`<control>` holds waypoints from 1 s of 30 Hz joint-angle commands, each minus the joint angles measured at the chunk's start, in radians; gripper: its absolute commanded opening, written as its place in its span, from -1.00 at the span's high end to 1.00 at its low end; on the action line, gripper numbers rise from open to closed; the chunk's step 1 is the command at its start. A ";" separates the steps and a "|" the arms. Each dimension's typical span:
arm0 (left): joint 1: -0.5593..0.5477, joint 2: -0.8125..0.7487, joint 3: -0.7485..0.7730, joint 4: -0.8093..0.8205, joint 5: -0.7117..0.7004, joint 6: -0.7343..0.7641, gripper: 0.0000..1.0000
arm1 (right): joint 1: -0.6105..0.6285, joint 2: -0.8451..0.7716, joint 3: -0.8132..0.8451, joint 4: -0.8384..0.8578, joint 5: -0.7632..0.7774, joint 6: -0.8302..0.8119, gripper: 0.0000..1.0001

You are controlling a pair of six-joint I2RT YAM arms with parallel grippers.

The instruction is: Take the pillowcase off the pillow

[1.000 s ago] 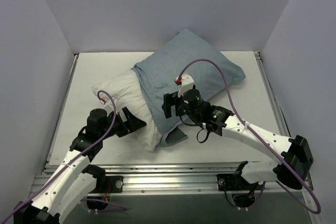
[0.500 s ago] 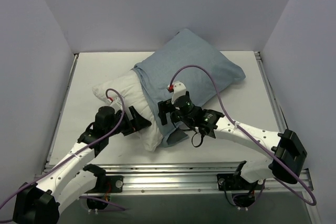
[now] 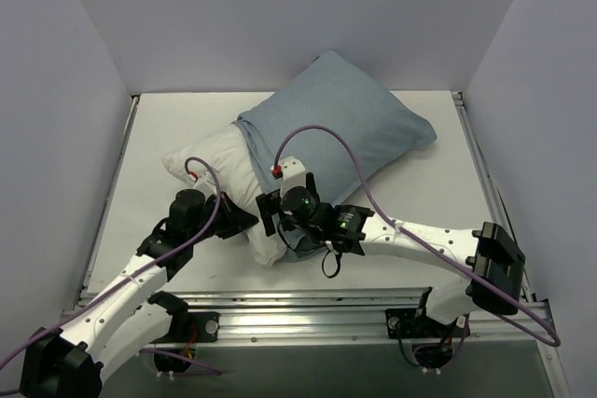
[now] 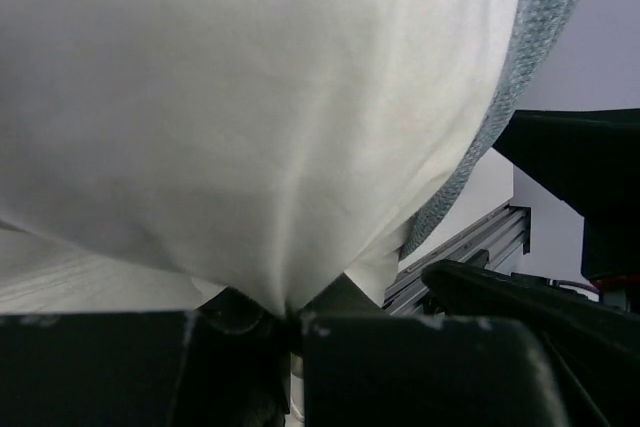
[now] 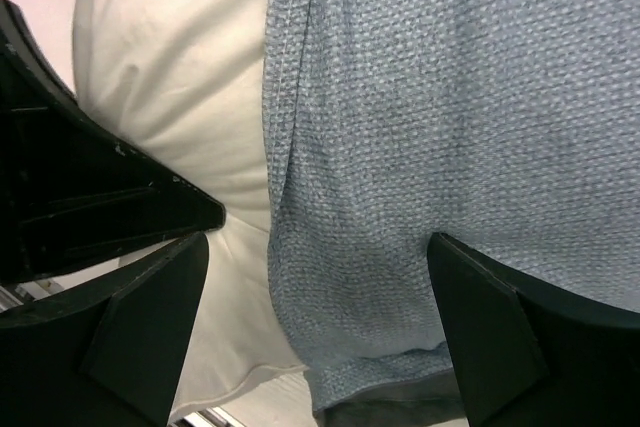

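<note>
The white pillow (image 3: 216,157) lies slanted on the table, its far right part inside the light blue pillowcase (image 3: 340,118). My left gripper (image 3: 241,221) is shut on a pinch of the pillow's bare white fabric (image 4: 250,97) near its front corner, the cloth drawn into the closed jaws (image 4: 290,312). My right gripper (image 3: 271,215) is open over the pillowcase's open hem. In the right wrist view its fingers (image 5: 318,247) straddle the blue cloth (image 5: 450,97) beside the white pillow (image 5: 170,57). The pillowcase edge (image 4: 500,117) shows in the left wrist view.
White walls close in the table (image 3: 159,137) on three sides. A metal rail (image 3: 308,305) runs along the near edge by the arm bases. Purple cables loop above both wrists. The two grippers are close together at the pillow's front corner.
My left gripper has shut on the pillow's white fabric. The right arm has moved left and nearer, from the pillowcase's middle to its hem beside the left gripper.
</note>
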 commanded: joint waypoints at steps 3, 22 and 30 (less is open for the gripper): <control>-0.006 -0.060 0.113 -0.065 -0.031 0.030 0.95 | 0.010 0.083 0.018 -0.040 0.219 0.104 -0.63; 0.026 -0.307 0.449 -0.493 -0.123 0.088 0.95 | -0.574 0.105 0.009 -0.151 0.340 0.172 1.00; 0.026 -0.290 0.551 -0.555 -0.070 0.134 0.95 | -0.597 0.071 -0.048 -0.063 0.212 0.164 1.00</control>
